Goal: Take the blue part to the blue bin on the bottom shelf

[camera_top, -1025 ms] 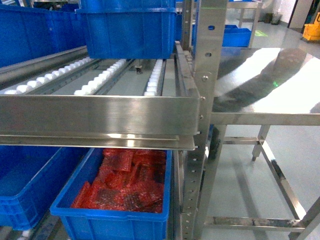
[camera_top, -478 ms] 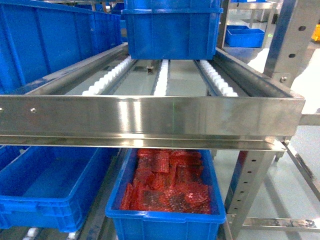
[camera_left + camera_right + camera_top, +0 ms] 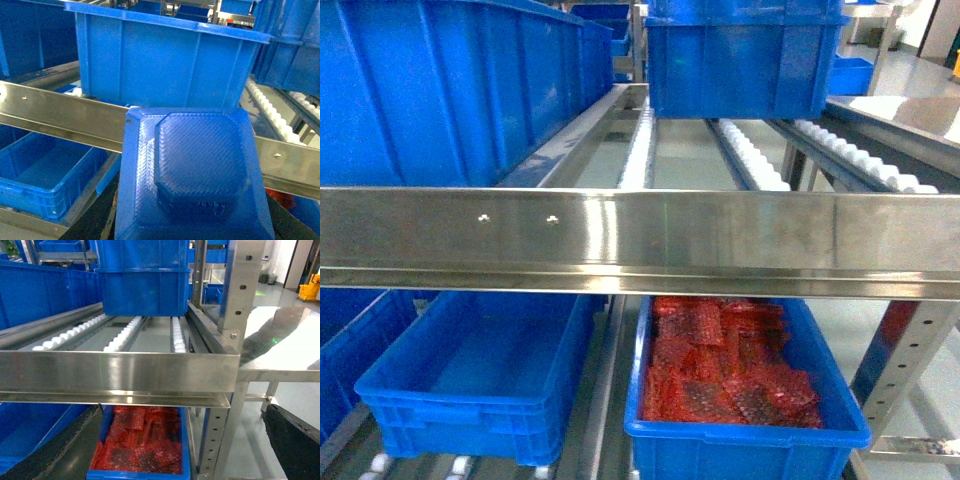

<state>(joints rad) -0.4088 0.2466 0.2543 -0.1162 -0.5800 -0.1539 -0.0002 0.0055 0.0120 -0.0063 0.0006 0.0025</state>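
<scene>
In the head view we see neither arm. A steel front rail (image 3: 640, 235) of the upper level crosses the middle. Below it, on the bottom shelf (image 3: 595, 400), two crates sit side by side: the blue bin (image 3: 480, 385) on the left, its smooth inside showing, and just to its right a matching crate (image 3: 745, 440) holding red crinkly packets (image 3: 725, 375). On the upper level a large blue crate (image 3: 450, 90) stands at the left and another (image 3: 745, 60) farther back, with strips of white rollers (image 3: 750, 155) running between them.

Only the left wrist view shows the blue part (image 3: 197, 170): it fills the near centre, a dark-blue blocky piece with a raised octagonal face, close under the camera at the left gripper. The jaws are most likely clenched on it. Past the part, low on the left, the blue bin (image 3: 45, 175) lies beneath the rail (image 3: 60, 117), well apart from the part.

The right wrist view shows the rack's upright post (image 3: 235, 315) and a shiny steel tabletop (image 3: 280, 340) to the right. Dark finger shapes (image 3: 292, 442) of the right gripper (image 3: 175, 440) frame the lower corners, spread wide with nothing between them; the crate of red packets (image 3: 142, 440) lies beyond.
</scene>
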